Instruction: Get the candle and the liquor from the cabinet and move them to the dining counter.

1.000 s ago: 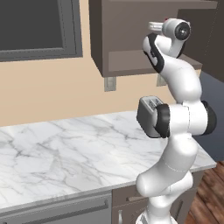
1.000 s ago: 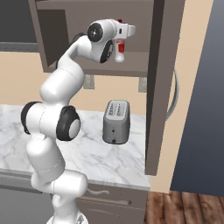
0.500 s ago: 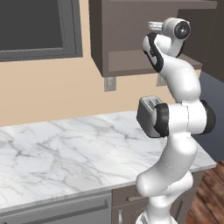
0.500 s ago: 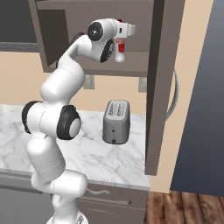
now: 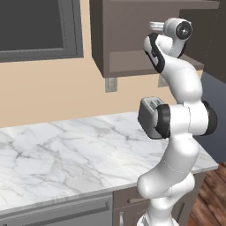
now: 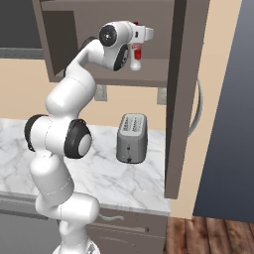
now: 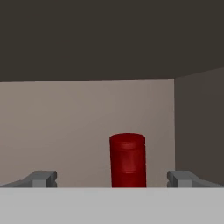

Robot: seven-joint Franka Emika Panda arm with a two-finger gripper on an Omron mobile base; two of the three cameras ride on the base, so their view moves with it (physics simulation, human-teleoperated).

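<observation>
My gripper [image 7: 116, 178] is released, jaws spread wide, reaching into the open cabinet [image 6: 114, 74]. The liquor [image 6: 135, 55] stands upright on the shelf; its red cap [image 7: 127, 159] sits between my fingertips [image 7: 43, 178], slightly right of centre, touching neither, probably just beyond them. One bottle counted. One toaster [image 6: 132, 137] below on the counter [image 5: 66, 150].

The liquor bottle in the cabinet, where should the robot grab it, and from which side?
Probably around the narrow neck just under the red cap, coming straight in from the open front of the cabinet. The liquor bottle stands upright on the shelf, and the open gripper already has a finger on each side of the cap, so closing level should pinch it.
</observation>
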